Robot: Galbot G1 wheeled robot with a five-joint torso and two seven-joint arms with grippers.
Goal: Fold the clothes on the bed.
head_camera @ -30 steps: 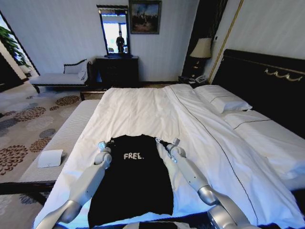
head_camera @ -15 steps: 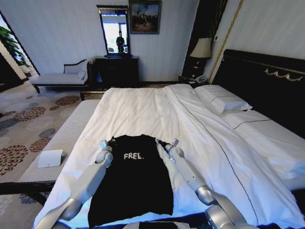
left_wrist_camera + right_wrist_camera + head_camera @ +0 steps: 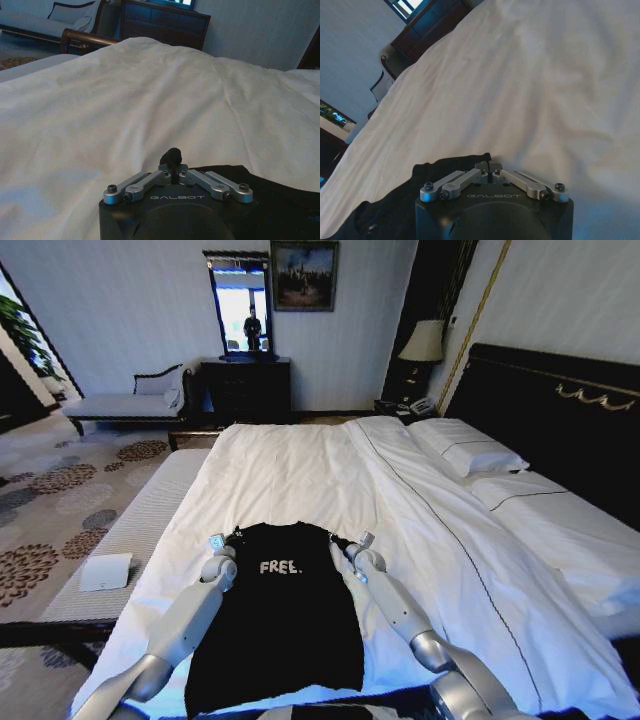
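The black T-shirt (image 3: 277,615) lies flat on the near end of the bed (image 3: 330,475), white "FREE." across its chest. At its left shoulder the left gripper (image 3: 173,159) is pinched shut on the fabric edge; at its right shoulder the right gripper (image 3: 489,165) is likewise closed on the cloth. Both gripper bodies read "GALBOT".

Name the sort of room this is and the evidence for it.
Probably a hotel bedroom: a large bed with white bedding and a dark headboard, a bedside lamp, and a dresser under a mirror.

Black T-shirt (image 3: 280,620) flat on white bed (image 3: 330,470)
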